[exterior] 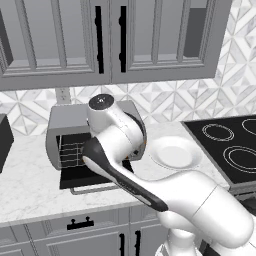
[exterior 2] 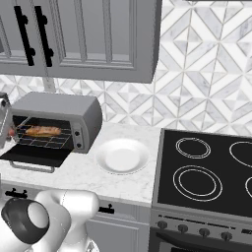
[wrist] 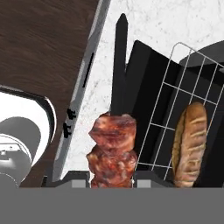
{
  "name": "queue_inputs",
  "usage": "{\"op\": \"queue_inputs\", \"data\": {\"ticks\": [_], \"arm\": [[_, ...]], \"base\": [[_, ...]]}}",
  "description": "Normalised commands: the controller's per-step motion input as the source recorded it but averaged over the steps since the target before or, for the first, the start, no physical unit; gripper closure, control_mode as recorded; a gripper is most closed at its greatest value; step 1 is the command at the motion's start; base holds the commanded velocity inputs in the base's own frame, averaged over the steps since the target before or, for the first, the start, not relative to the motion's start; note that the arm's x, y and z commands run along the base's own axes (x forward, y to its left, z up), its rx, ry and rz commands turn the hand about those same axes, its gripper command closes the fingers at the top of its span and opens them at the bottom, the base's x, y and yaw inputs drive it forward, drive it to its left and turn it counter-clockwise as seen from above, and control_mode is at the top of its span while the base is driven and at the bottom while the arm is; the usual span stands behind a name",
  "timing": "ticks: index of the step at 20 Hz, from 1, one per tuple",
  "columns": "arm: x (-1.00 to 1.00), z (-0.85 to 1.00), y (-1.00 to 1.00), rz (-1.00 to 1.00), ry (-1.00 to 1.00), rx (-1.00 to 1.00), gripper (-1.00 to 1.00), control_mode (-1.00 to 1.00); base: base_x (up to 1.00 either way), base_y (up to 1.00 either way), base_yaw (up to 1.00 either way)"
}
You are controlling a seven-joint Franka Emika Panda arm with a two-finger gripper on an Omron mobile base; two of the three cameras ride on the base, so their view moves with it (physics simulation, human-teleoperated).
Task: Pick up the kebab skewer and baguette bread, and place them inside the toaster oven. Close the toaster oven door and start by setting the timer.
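My gripper [wrist: 112, 181] is shut on the kebab skewer [wrist: 113, 146], whose reddish-brown chunks sit between the jaws and whose dark stick points away from the hand. It hangs over the lowered toaster oven door [wrist: 148, 83], just beside the wire rack [wrist: 175, 87]. The baguette bread [wrist: 190, 143] lies on that rack. In the right base view the grey toaster oven [exterior 2: 56, 106] stands open with the baguette bread [exterior 2: 43, 131] inside, and the kebab skewer [exterior 2: 11, 132] shows at its left mouth. In the left base view my arm covers much of the toaster oven [exterior: 65, 120].
A white plate [exterior 2: 122, 155] lies on the marble counter right of the oven, and a black stovetop [exterior 2: 206, 172] lies beyond it. A black box appliance [exterior: 4, 142] stands at the far left. Grey wall cabinets [exterior: 110, 40] hang above.
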Motion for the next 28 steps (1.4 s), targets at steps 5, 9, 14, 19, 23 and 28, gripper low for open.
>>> {"op": "queue_inputs", "data": {"ticks": [5,9,14,19,23,28], "arm": [[0.59,-0.13,-0.25,0.0,-0.13,0.09,1.0,-1.0],[0.27,-0.45,0.0,0.0,-0.08,0.0,1.0,-1.0],[0.13,-0.27,0.0,0.0,-0.03,0.0,1.0,-1.0],[0.26,-0.02,0.0,0.0,0.0,0.0,1.0,-1.0],[0.32,0.03,0.0,0.0,0.0,0.0,1.0,-1.0],[0.3,0.0,0.01,0.0,0.0,0.0,1.0,-1.0]], "base": [[0.0,0.0,0.0],[0.0,0.0,0.0],[0.0,0.0,0.0],[0.0,0.0,0.0],[0.0,0.0,0.0],[0.0,0.0,0.0]]}}
